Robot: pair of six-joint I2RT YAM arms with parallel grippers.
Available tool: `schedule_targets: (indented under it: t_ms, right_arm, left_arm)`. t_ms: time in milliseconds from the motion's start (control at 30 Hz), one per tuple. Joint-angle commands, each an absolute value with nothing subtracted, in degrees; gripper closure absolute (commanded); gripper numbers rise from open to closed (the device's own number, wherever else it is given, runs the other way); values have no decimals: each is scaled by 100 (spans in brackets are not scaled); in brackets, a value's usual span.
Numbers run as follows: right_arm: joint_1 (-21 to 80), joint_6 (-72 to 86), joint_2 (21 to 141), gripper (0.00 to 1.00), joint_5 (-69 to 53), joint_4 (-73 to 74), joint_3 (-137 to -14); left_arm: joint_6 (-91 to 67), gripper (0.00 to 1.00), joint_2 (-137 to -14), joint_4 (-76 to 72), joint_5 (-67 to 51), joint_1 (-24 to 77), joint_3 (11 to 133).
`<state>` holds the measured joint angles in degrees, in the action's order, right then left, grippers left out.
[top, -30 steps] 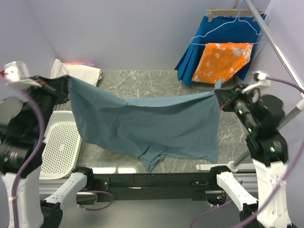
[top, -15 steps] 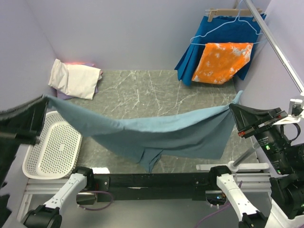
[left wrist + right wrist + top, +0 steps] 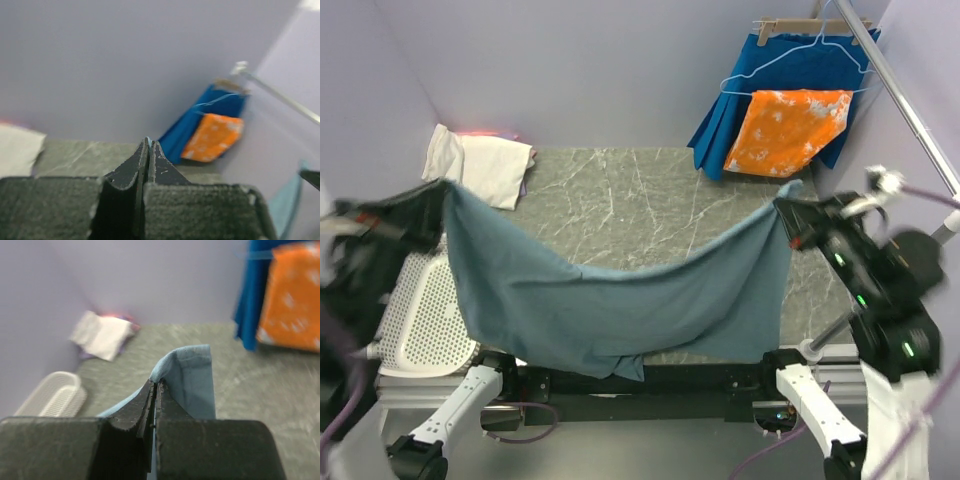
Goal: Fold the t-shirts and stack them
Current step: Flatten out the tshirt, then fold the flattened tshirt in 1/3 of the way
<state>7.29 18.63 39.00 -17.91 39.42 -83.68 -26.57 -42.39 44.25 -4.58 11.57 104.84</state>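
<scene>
A dusty blue-grey t-shirt [image 3: 620, 300] hangs spread between my two grippers above the marble table [image 3: 640, 190]. It sags in the middle, and its lower edge drapes over the front rail. My left gripper [image 3: 442, 195] is shut on the shirt's left upper corner; in the left wrist view only a blue sliver shows at the tips of that gripper [image 3: 148, 142]. My right gripper [image 3: 788, 215] is shut on the right upper corner, and the hem of the shirt [image 3: 192, 375] folds over the tips of that gripper [image 3: 155, 386]. A cream-white folded t-shirt [image 3: 480, 165] lies at the back left on a lavender one [image 3: 524, 184].
A white perforated basket [image 3: 420, 320] stands at the left edge, partly behind the hanging shirt. At the back right, an orange-and-white cloth [image 3: 788, 130] and a royal-blue pleated garment [image 3: 770, 70] hang on hangers. A slanted metal rod [image 3: 900, 90] runs along the right side.
Both arms swung outward and up, then came back in and down, blurred with motion. The shirt stays held at both corners and now sags lower, over the front rail.
</scene>
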Motion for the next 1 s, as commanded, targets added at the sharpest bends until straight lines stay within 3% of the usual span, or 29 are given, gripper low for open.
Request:
schedule_targets:
  t_ms: [0, 133, 267, 400, 533, 667, 800, 933, 967]
  right_arm:
    - [747, 1968, 5015, 100, -240, 3235, -7560]
    - [747, 2179, 5930, 100, 316, 2427, -6848]
    - [703, 2197, 7301, 100, 755, 2136, -7118]
    - [624, 2066, 9152, 100, 948, 1995, -7968]
    - [528, 1960, 10228, 100, 1055, 2117, -8892]
    - [413, 1951, 11545, 100, 1160, 2531, -10026]
    - [352, 1951, 12190, 100, 1195, 2699, -10818]
    - [343, 1916, 12112, 100, 976, 2217, -10688]
    - [351, 1907, 12059, 100, 897, 2163, -10635]
  left_arm:
    - [-2408, 99, -4842, 3432, 1324, 1160, 9029]
    - [-2557, 99, -5579, 2393, 1905, 1143, 7948]
    - [-2663, 99, -6958, 1513, 1864, 888, 7822]
    - [-2734, 99, -8496, 1363, 1460, 344, 8699]
    - [-2505, 99, -9761, 801, 1109, 80, 9577]
    - [-2399, 99, -11063, 1167, 361, 9, 10790]
    - [-2443, 99, -11733, 722, -147, 9, 11014]
    - [-2496, 99, -11708, 124, -711, 9, 10934]
    - [-2479, 95, -11698, 88, -834, 9, 10960]
